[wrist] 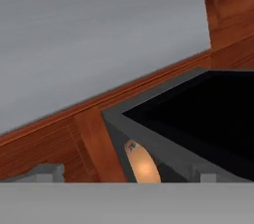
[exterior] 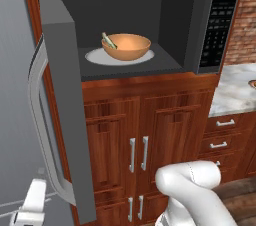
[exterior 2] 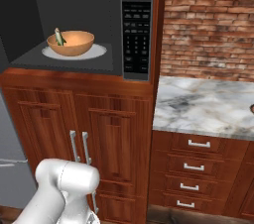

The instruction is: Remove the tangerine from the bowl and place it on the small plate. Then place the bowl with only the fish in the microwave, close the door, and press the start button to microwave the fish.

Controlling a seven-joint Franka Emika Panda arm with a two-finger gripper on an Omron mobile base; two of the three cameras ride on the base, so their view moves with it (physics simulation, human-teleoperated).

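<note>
The microwave (exterior: 175, 5) stands open, its keypad panel (exterior 2: 136, 34) on the right. Inside, the orange-tan bowl (exterior: 127, 47) (exterior 2: 72, 44) rests on the white turntable (exterior: 95, 56). The fish (exterior: 108, 40) (exterior 2: 59, 36) leans on the bowl's left rim. The door (exterior: 62, 85) is swung out to the left, with its curved silver handle (exterior: 37, 120) on the outer side. My gripper (exterior: 29, 210) hangs low, left of the door and below the handle. In the hand view the gripper (wrist: 126, 174) is open, close to the door's edge and handle (wrist: 141, 163). Tangerine and small plate are out of view.
The grey fridge (exterior: 15, 70) stands right behind the open door. Brown cabinet doors (exterior: 140, 140) lie below the microwave. A marble counter (exterior 2: 208, 104) over drawers (exterior 2: 198, 143) runs to the right, under a brick wall (exterior 2: 208, 20).
</note>
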